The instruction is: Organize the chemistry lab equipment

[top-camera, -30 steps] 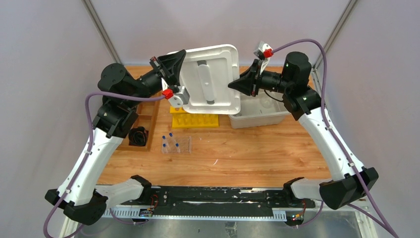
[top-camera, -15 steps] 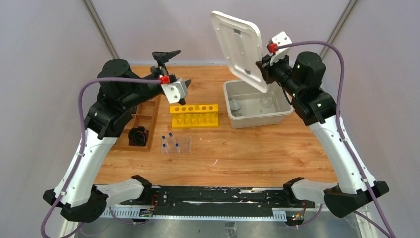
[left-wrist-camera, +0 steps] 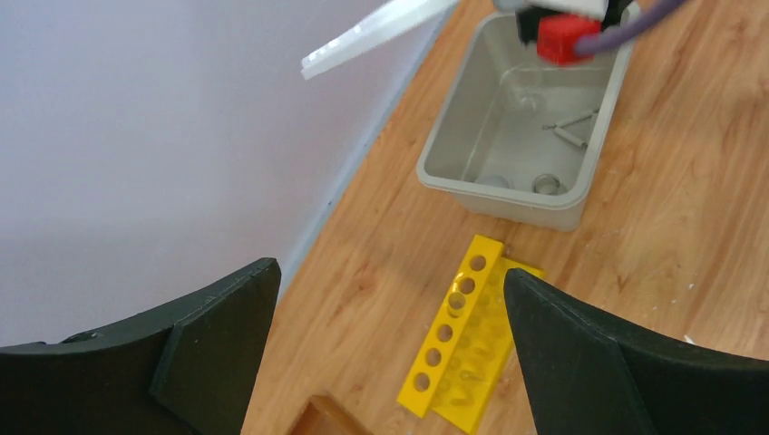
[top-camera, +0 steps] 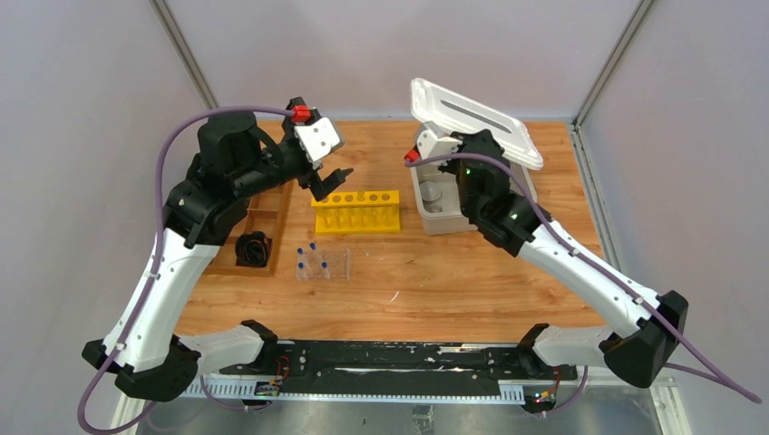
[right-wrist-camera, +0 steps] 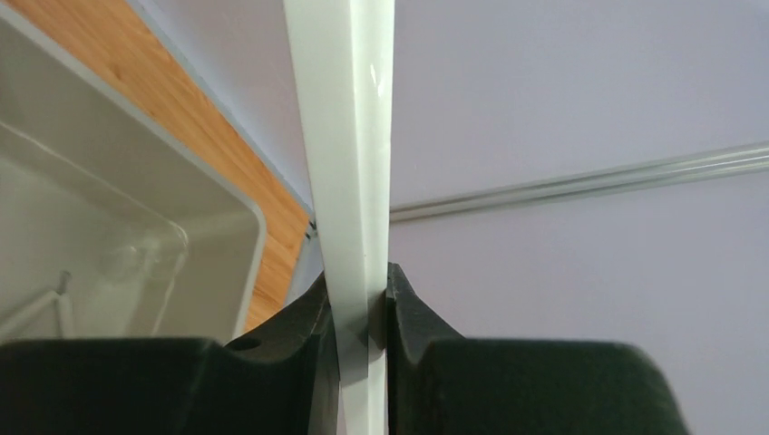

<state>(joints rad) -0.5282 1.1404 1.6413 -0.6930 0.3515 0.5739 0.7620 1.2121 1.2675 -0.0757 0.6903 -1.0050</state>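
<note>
The wooden table (top-camera: pixel 435 290) is seen whole only in the top view. The white lid (top-camera: pixel 476 113) hangs tilted in the air over the far side of the open grey bin (top-camera: pixel 433 220). From above, the grip on it is hidden under the right arm. The right wrist view shows it plainly: the right gripper (right-wrist-camera: pixel 360 292) is clenched on the thin edge of the lid, one finger pressed on each face, with a corner of the bin below on the left. The left gripper (top-camera: pixel 332 181) hovers over the left end of the yellow rack (top-camera: pixel 355 214). The left wrist view shows its jaws released and wide apart, with only table and yellow rack between them. At the left edge of the table lies a wooden tray (top-camera: pixel 272 204) with a black object (top-camera: pixel 254 246) in its near compartment. The clear plastic rack (top-camera: pixel 332 264) stands on the table just in front of the yellow rack, apart from it, and the small clear blue-capped tubes (top-camera: pixel 312 246) stand upright in its left part; no wrist view shows them. The left wrist view looks to the bottom of the bin: small clear glass beakers (left-wrist-camera: pixel 545 184) stand at its near wall, and a small white triangle (left-wrist-camera: pixel 573 127) of thin rods lies at the right wall
</note>
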